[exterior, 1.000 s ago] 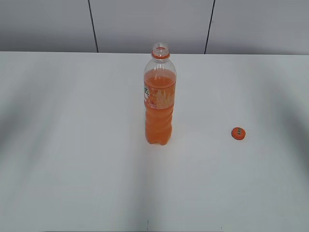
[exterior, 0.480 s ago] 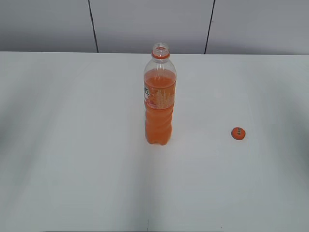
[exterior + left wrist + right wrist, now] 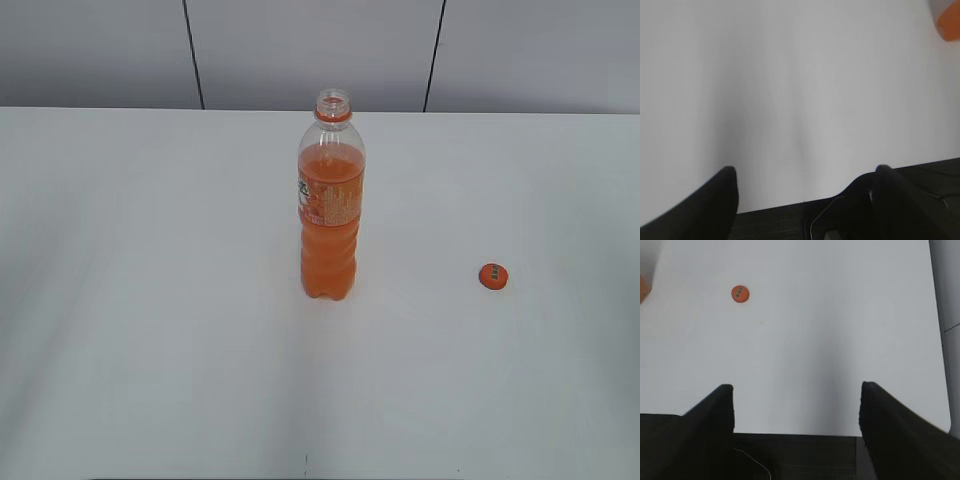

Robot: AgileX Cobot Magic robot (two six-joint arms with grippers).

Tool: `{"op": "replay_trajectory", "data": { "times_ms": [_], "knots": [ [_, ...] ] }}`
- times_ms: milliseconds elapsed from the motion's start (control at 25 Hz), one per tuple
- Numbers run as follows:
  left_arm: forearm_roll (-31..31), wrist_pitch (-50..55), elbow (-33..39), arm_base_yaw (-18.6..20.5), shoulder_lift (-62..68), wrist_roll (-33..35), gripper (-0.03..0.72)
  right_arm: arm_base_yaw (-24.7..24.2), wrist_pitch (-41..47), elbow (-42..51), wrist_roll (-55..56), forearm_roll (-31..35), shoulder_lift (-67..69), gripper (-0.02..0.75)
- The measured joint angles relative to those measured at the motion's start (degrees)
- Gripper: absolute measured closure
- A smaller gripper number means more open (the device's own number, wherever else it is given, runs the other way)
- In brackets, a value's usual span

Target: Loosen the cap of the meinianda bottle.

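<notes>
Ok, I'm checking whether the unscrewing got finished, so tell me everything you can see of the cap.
The cap is a small round orange screw cap, plastic by the look, with small dark print on its top face. It is off the bottle, whose neck stands open, and lies flat, top up, on the white table well to the bottle's right. Nothing touches it but the table. The right wrist view shows it far ahead of the open gripper.
</notes>
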Motion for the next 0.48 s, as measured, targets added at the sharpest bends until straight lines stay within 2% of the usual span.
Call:
{"op": "replay_trajectory", "data": {
  "times_ms": [480],
  "knots": [
    [-0.51,-3.60,14.27,0.00,-14.76,0.00,0.179,0.00,-0.79,16.32,1.55,-0.07,-8.64,0.152]
  ]
}}
